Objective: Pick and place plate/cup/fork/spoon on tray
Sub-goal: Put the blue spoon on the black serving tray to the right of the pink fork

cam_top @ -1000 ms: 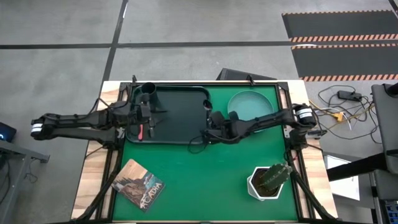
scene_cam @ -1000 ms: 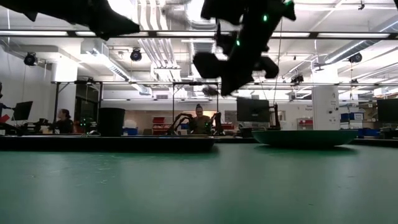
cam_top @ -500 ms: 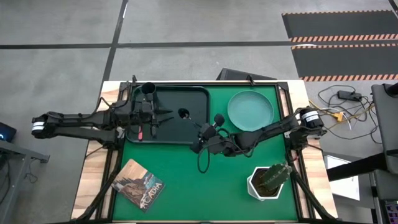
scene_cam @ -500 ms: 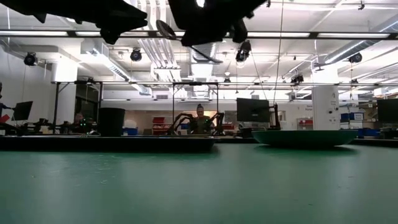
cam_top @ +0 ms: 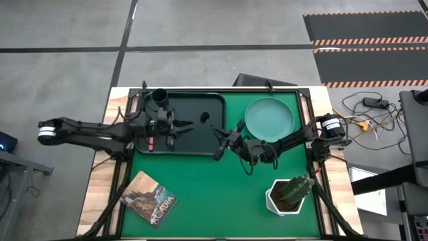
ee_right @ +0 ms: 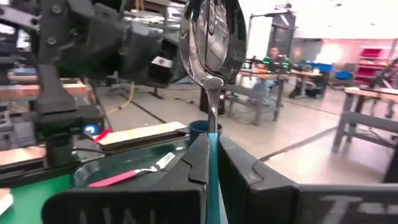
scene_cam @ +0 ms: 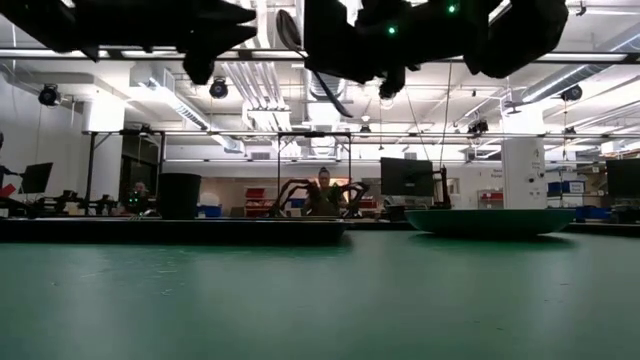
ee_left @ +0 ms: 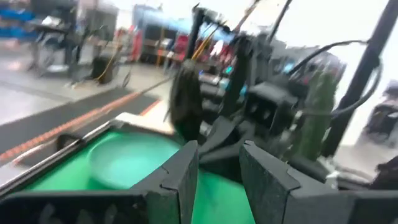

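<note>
The black tray (cam_top: pixel 184 134) lies at the table's far left. The black cup (cam_top: pixel 160 98) stands in its far left corner, and the pink-handled fork (cam_top: pixel 152 142) lies flat along its left side. The teal plate (cam_top: pixel 269 118) rests on the mat to the right of the tray. My right gripper (cam_top: pixel 223 138) is at the tray's right edge, shut on the spoon, whose silver bowl (cam_top: pixel 205 117) is above the tray. My left gripper (cam_top: pixel 172 126) is open and empty above the tray's middle, facing the right gripper. My right gripper pinches the spoon's light blue handle (ee_right: pixel 213 177) between its two fingers. The fingers lie across the handle and come from the table's right, slanting. The spoon sticks out past the fingertips, its bowl (ee_right: pixel 211 37) foremost, lifted clear above the tray.
A white pot with a green plant (cam_top: pixel 289 194) stands at the near right. A book (cam_top: pixel 150 199) lies at the near left. Bare green mat lies between them. Beyond the table, a person (scene_cam: pixel 321 192) sits in the room.
My right gripper has tipped from pointing down to nearly level and has risen, carrying the spoon up; the spoon's bowl now points over the tray. My left gripper has gone a little toward the table's right, over the tray.
</note>
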Tool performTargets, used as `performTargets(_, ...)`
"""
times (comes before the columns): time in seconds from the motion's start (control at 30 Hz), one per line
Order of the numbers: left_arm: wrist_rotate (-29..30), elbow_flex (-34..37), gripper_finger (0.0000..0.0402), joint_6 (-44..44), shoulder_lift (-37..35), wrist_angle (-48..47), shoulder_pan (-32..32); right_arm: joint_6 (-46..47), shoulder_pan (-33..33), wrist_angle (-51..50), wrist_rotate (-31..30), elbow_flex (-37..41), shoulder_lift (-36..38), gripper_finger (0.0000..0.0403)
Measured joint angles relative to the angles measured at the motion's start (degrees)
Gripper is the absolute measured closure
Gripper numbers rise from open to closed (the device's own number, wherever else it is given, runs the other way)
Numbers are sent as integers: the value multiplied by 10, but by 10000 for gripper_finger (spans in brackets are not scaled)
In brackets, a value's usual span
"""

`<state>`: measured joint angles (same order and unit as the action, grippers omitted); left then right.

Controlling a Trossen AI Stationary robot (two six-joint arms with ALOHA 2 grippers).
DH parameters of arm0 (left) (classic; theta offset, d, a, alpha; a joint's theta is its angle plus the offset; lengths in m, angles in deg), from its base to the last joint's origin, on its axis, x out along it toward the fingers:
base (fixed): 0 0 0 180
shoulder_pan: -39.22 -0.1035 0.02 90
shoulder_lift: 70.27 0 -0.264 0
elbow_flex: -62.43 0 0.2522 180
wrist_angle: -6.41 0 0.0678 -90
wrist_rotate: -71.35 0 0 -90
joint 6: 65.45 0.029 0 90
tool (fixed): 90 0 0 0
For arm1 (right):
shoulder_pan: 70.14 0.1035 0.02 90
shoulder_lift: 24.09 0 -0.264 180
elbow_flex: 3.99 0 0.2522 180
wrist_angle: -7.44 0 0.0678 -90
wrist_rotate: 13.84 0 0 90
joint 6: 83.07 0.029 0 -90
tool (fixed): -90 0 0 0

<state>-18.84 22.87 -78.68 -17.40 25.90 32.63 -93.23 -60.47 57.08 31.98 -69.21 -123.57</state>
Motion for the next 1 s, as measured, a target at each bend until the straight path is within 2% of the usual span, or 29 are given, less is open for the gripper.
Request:
performTargets(0.2, -19, 17, 301, -15, 84, 165, 0, -59, -3, 2, 13, -21, 0, 394)
performTargets(0.3, -22, 15, 296, -15, 112, 192, 0, -74, -2, -8, 11, -34, 0, 394)
performTargets(0.43, -24, 9, 269, -27, 139, 214, 0, -74, -2, -41, 9, -49, 0, 394)
performTargets(0.57, 7, 9, 241, -30, 162, 259, -1, -64, -2, -62, 11, -55, 0, 394)
performTargets(0.7, 23, 7, 237, -30, 176, 288, -1, -59, -2, -67, 11, -55, 0, 394)
performTargets(0.83, 54, 4, 266, -30, 181, 294, -1, -49, -2, -79, 11, -55, 0, 394)
performTargets(1.0, 77, 8, 359, -30, 181, 290, -1, -47, -3, -88, 7, -55, 0, 394)
